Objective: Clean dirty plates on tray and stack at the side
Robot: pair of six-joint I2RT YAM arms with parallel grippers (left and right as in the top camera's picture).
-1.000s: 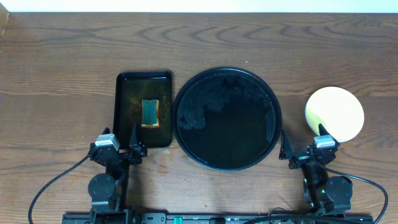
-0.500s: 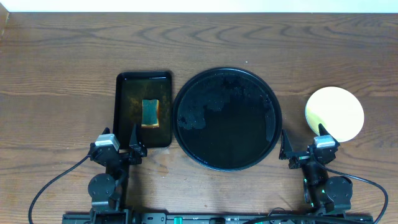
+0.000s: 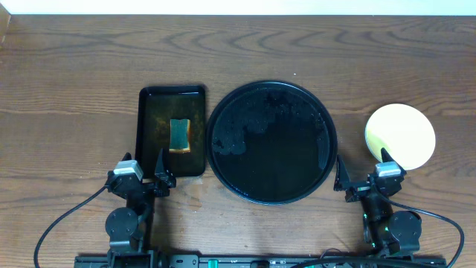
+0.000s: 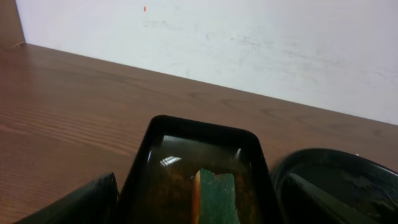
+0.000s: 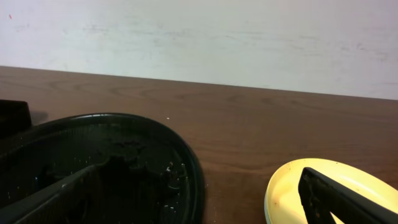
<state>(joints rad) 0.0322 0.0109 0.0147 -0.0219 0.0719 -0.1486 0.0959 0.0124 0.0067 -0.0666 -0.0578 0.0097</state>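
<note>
The round glossy black tray (image 3: pixel 271 93) lies mid-table with only wet streaks and droplets on it; its rim also shows in the right wrist view (image 5: pixel 193 168). A pale yellow plate (image 3: pixel 401 130) sits on the wood to the tray's right, and I cannot tell whether others lie under it. My right gripper (image 3: pixel 362 167) stands open just in front of it, one finger over the plate's near edge (image 5: pixel 292 186). Near the front edge, the left gripper (image 3: pixel 141 165) is open and empty, facing the small rectangular tray.
A small rectangular black tray (image 3: pixel 149 100) with brownish water holds a green-yellow sponge (image 3: pixel 179 135), left of the round tray; the sponge (image 4: pixel 214 196) sits between my left fingers' line of sight. A white wall bounds the table's far edge.
</note>
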